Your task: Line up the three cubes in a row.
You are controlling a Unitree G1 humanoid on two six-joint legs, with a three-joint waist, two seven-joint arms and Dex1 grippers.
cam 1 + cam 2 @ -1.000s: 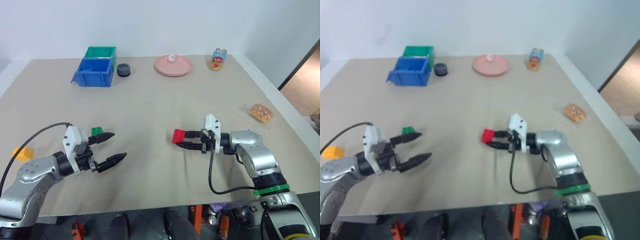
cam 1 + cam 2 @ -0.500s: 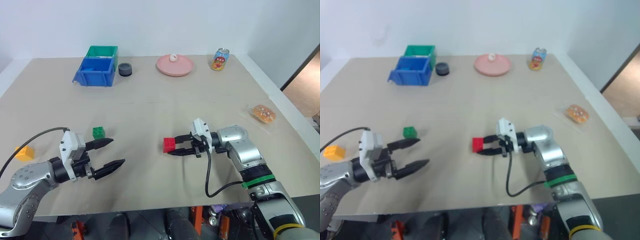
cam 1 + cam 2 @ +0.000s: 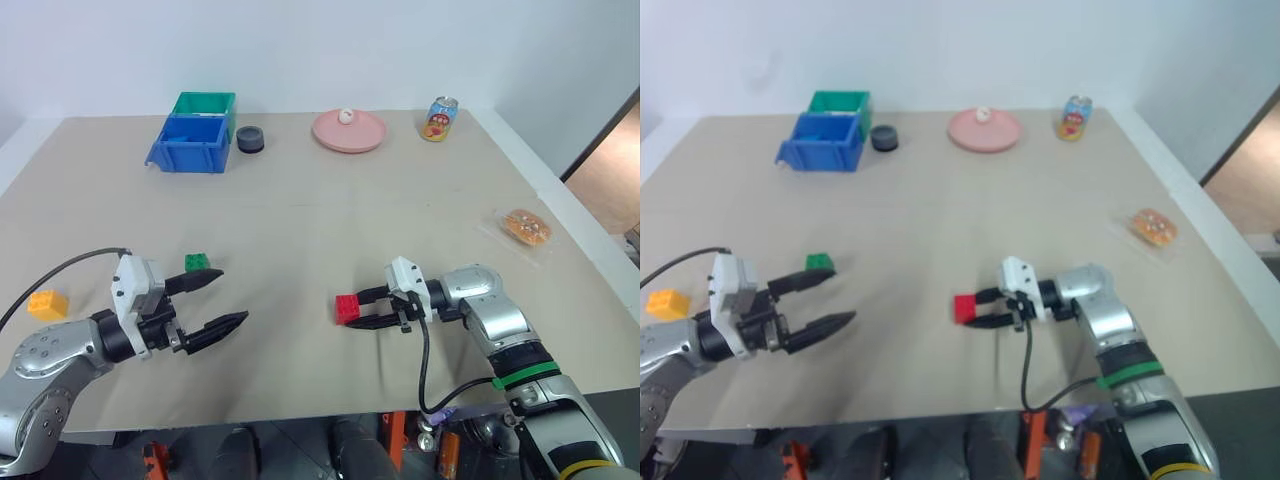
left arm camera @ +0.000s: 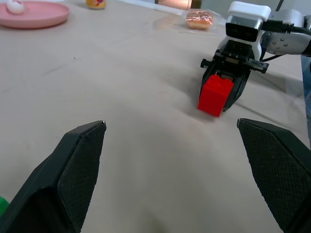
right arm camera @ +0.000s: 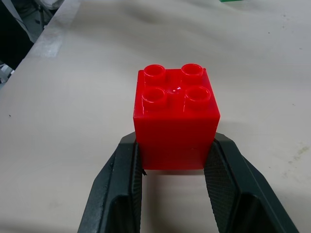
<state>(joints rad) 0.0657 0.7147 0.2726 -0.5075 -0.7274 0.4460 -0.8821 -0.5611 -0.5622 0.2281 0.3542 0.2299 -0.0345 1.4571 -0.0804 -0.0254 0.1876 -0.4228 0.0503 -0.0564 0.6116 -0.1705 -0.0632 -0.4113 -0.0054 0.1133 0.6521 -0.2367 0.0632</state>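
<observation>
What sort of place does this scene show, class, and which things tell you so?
Probably an indoor robot test area, not a home: a plain table against a bare wall, set with practice props such as storage bins, a pink plate and a red cube.

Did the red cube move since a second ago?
Yes. The red cube, held in the right gripper, came down and nearer the table's front edge, away from the pink plate.
</observation>
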